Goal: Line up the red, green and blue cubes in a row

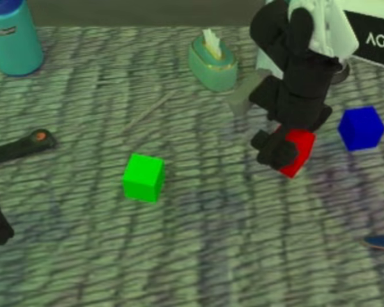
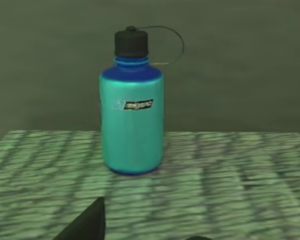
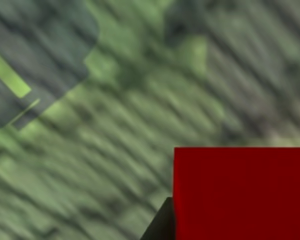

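Three cubes lie on the woven green table, one of each colour. One red cube sits right of centre, with the right gripper down on it; in the top view the dark fingers cover the cube's left side, and the right wrist view shows the red face filling the near corner with one dark finger edge against it. The fingers appear to be closed onto the red cube, though only one of them shows clearly. One blue cube stands just to the right of the red one and slightly farther back, apart from it. One green cube rests well to the left, near the middle of the table, touching nothing.

One teal water bottle with a dark cap stands upright at the far left corner; the left wrist view faces it. One pale green tissue box sits at the far edge near the middle. One small blue object shows at the right edge, too cut off to identify.

One arm is parked: the left arm lies at the left edge of the table, its gripper low and away from every cube; I cannot tell how its fingers stand.
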Controlling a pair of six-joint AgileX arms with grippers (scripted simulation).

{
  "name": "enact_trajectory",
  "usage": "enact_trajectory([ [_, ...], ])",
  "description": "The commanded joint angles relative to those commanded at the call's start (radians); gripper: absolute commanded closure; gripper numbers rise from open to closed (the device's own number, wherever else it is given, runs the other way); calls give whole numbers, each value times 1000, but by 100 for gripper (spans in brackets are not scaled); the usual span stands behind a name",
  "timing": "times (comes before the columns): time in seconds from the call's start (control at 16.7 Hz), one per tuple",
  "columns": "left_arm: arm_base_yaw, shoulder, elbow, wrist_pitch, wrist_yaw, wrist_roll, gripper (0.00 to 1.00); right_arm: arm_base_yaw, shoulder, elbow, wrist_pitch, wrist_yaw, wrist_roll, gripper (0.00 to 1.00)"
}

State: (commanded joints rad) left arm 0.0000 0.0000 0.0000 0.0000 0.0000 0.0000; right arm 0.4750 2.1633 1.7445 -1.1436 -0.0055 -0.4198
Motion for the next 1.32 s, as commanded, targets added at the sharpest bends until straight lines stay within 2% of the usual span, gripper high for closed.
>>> enact_trajectory([
  [0.18, 0, 0, 0, 0, 0, 0, 0, 82, 62, 102, -57, 0, -43, 100],
  [0.54, 0, 0, 0, 0, 0, 0, 0, 328, 239, 474, -228, -2, -163, 100],
  [0.72, 0, 0, 0, 0, 0, 0, 0, 421, 295, 590, -286, -1, -208, 100],
  [1.08, 0, 0, 0, 0, 0, 0, 0, 441, 302, 609, -294, -2, -216, 100],
  [1.32, 0, 0, 0, 0, 0, 0, 0, 443, 301, 497, -182, -1, -217, 100],
])
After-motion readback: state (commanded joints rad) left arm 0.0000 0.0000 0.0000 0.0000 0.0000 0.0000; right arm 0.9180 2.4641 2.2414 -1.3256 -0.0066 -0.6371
